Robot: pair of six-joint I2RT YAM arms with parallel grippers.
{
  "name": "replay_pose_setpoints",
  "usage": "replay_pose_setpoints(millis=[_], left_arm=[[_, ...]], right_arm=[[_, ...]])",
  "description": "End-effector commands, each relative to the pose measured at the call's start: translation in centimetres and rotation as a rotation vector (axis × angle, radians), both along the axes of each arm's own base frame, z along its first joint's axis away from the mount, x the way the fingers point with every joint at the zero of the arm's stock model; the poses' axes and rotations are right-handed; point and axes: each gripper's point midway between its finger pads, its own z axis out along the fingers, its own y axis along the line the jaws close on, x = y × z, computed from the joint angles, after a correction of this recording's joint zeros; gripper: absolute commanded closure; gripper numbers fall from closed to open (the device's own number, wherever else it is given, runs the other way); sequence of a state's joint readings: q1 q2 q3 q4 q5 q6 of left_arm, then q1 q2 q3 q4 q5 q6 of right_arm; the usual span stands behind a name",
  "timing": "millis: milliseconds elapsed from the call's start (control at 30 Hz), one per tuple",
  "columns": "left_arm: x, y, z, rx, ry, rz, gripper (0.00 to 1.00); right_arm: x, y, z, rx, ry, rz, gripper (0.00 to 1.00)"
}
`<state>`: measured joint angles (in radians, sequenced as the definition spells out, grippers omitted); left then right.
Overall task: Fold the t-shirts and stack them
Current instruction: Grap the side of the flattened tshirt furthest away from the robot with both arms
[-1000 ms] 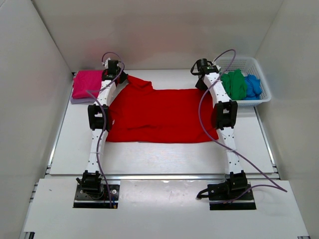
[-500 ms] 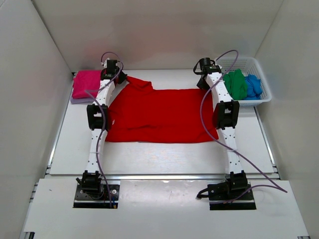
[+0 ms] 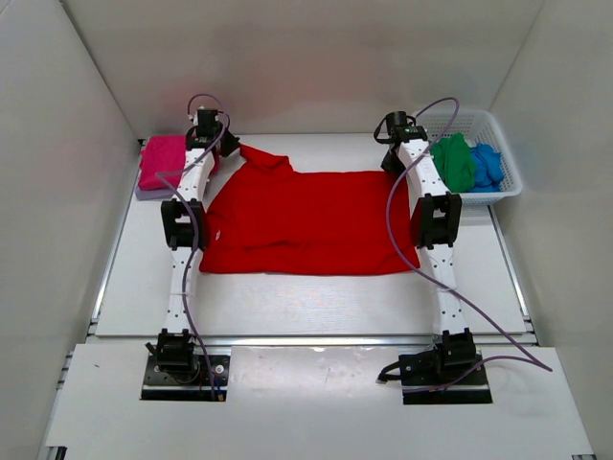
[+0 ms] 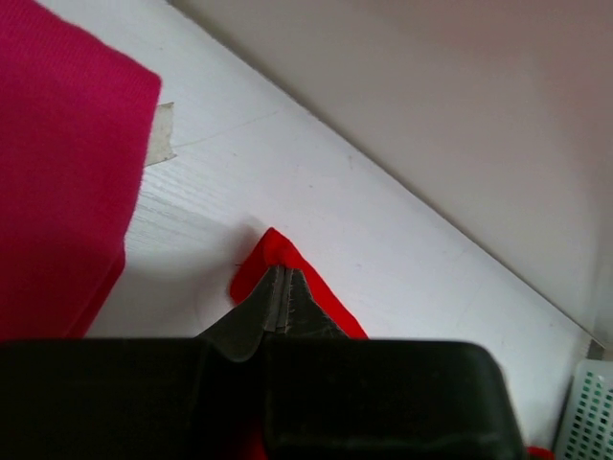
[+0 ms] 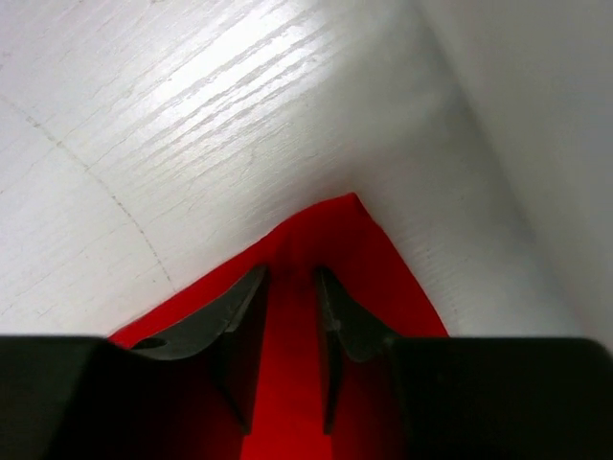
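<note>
The bright red cloth t-shirt [image 3: 306, 220] lies flat on the white surface [image 3: 287, 302], spreading nearward from both pincers, its long axis running from one to the other. The left pincer [image 4: 281, 299] is pressed together on a far corner, while the right pincer [image 5: 287, 287] is slightly spread astride the opposite corner, seemingly not gripping. Black housing [image 4: 287, 402] hides how much cloth is caught, and a folded magenta-pink shirt [image 3: 163, 161] lies just left of the left pincer.

The left gripper [image 4: 283, 280], clamped on the far-left corner of the bright red cloth t-shirt [image 3: 306, 220], has risen slightly, and in the top view now overlaps the right edge of the folded magenta-pink cloth t-shirt [image 3: 161, 161]. The red corner stretches out after it. The left arm's elbow [image 3: 180, 222] sits further left.
</note>
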<state>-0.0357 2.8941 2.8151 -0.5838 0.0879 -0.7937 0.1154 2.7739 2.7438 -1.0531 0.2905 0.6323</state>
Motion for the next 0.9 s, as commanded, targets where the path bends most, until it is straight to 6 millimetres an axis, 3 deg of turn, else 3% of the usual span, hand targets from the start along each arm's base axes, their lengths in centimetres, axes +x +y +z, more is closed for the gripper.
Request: replay_pose_setpoints(millis=[0, 33, 67, 167, 300, 333, 367, 500, 567, 600, 633, 767, 800, 867], left_arm=[[0.1, -0.1, 10.6, -0.041, -0.156, -0.035, 1.00], [0.2, 0.0, 10.9, -0.045, -0.165, -0.035, 1.00], [0.1, -0.5, 11.3, -0.049, -0.169, -0.046, 1.00], [-0.1, -0.6, 12.3, -0.049, -0.184, -0.061, 1.00], [-0.5, -0.9, 13.9, -0.075, -0.205, -0.104, 1.00], [-0.5, -0.1, 14.1, -0.072, -0.210, -0.100, 1.00], [-0.7, -0.6, 15.3, -0.072, -0.230, -0.114, 1.00], [-1.0, -0.2, 16.4, -0.061, -0.242, -0.124, 1.00], [-1.0, -0.8, 15.1, -0.080, -0.219, -0.141, 1.00], [-0.7, 1.1, 13.9, -0.089, -0.206, -0.123, 1.00], [-0.6, 1.2, 13.0, -0.082, -0.192, -0.122, 1.00], [-0.6, 1.6, 9.4, -0.013, -0.119, -0.079, 0.70], [-1.0, 0.3, 8.5, 0.007, -0.093, -0.097, 0.66], [-1.1, 0.4, 7.2, 0.073, -0.061, -0.064, 0.54]], right_arm=[[-1.3, -2.7, -1.2, -0.005, 0.065, -0.041, 0.78], [-1.3, -2.5, -1.2, 0.000, 0.067, -0.040, 0.92], [-1.5, -2.4, -1.5, -0.005, 0.079, -0.032, 0.99], [-1.2, -2.2, -1.3, -0.005, 0.067, -0.015, 1.00], [-0.4, -0.3, -0.4, -0.041, 0.038, 0.078, 1.00], [-0.4, -0.4, -0.4, -0.061, 0.040, 0.091, 1.00], [-0.2, -0.1, 0.2, -0.061, 0.025, 0.095, 1.00], [0.1, 0.3, 0.6, -0.067, 0.010, 0.115, 1.00], [-0.1, 0.5, 0.6, -0.061, 0.016, 0.120, 1.00], [0.2, 0.3, 0.7, -0.058, 0.006, 0.112, 1.00], [0.3, 0.6, 0.9, -0.061, -0.002, 0.122, 1.00], [0.4, 1.4, 1.1, -0.064, -0.012, 0.127, 1.00], [0.3, 1.3, 1.2, -0.071, -0.009, 0.131, 1.00], [0.3, 0.9, 1.2, -0.076, -0.008, 0.125, 1.00]])
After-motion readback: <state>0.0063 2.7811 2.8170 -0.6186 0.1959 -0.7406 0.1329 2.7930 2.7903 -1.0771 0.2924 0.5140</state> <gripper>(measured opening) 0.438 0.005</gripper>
